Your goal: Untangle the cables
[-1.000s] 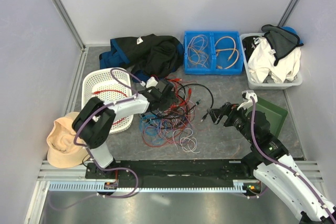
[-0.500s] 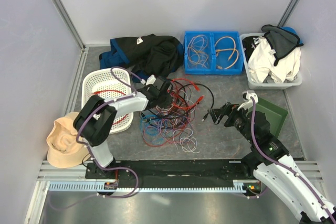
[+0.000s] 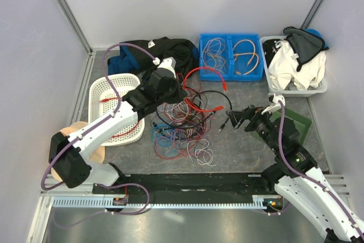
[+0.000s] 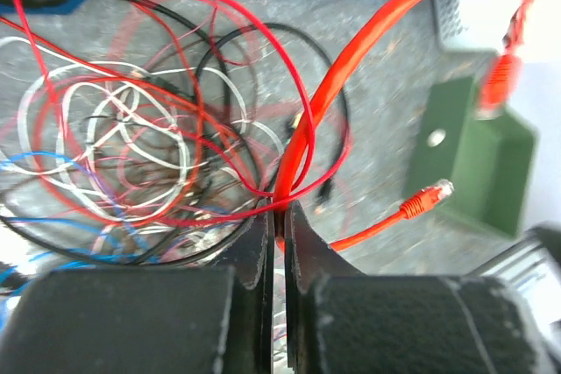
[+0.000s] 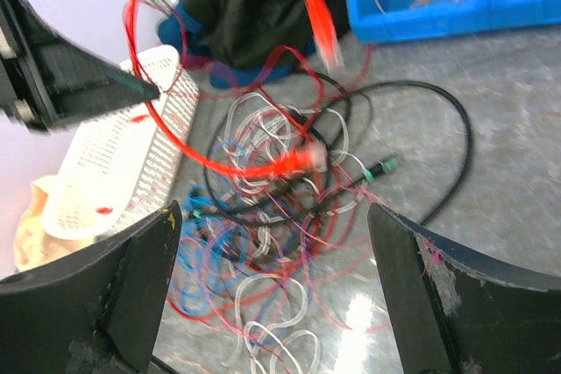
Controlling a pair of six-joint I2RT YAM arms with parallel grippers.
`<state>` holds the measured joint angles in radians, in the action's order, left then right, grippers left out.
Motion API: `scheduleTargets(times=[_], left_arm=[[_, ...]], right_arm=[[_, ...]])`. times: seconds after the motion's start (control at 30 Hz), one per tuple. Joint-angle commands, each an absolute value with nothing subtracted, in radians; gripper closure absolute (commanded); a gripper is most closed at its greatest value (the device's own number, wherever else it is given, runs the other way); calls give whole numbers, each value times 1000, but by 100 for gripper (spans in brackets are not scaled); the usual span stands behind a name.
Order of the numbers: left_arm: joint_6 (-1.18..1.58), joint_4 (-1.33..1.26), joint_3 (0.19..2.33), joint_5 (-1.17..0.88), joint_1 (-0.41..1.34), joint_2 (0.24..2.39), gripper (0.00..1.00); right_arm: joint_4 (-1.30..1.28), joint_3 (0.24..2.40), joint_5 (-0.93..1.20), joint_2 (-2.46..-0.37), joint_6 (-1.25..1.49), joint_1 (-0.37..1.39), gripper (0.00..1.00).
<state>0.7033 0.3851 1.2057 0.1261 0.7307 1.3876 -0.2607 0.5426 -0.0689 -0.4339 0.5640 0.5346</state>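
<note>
Table (image 3: 239, 146): grey surface carrying all items listed below.
Cables (image 3: 182, 132): one loose tangle of thin red, black, white and blue wires, lying mid-table between the two arms. Most of it rests on the table; the far part is drawn up toward the left hand.
Dark garment (image 3: 165, 55): heaped at the far edge, just behind the tangle.
White basket (image 3: 111, 92): left of the tangle, under the left arm; a red strand lies in it.
Blue bin (image 3: 230, 55): far side, two compartments, each holding pale coiled wires.
Green tray (image 3: 298, 123): right of the tangle, beside the right arm.
Left hand (image 4: 282, 208): closed tight on the thick red cable, raised over the far side of the tangle.
Right hand (image 5: 272, 210): spread wide, holding nothing, facing the tangle from the right and apart from it.
Thick red cable (image 4: 351, 67): pinched at a bend, arching up from the fingers in a wide loop. Thin red wires cross at the grip; whether they are caught too cannot be told.
Red plug (image 4: 427, 199): on a cable end, hanging free of the heap.
Step in hand: judged as pulling one red cable out of the heap; separation begun, not finished.
Next move calls for: the right hand coming in to the left hand to take the red cable.
</note>
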Motion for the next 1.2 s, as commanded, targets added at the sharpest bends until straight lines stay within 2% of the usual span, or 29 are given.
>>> scheduleTargets(times=[0.0, 0.47, 0.9, 1.0, 1.1, 1.13, 1.17], left_arm=[[509, 436, 1192, 192, 771, 1361, 98], [522, 399, 1227, 224, 880, 1454, 98], [569, 365, 1212, 264, 936, 1441, 98], [574, 357, 1193, 271, 942, 1428, 98], [580, 356, 1174, 288, 942, 1419, 98], [581, 356, 1163, 291, 942, 1410, 98], [583, 354, 1155, 302, 942, 1404, 98]], right_arm=[[-94, 603, -39, -510, 613, 535, 5], [492, 557, 155, -905, 963, 535, 9], [681, 581, 167, -1196, 1126, 537, 11], [696, 584, 123, -1209, 1117, 537, 25], [689, 592, 92, -1195, 1088, 538, 53], [677, 598, 86, -1190, 1075, 541, 67], [658, 601, 72, -1180, 1066, 540, 73]])
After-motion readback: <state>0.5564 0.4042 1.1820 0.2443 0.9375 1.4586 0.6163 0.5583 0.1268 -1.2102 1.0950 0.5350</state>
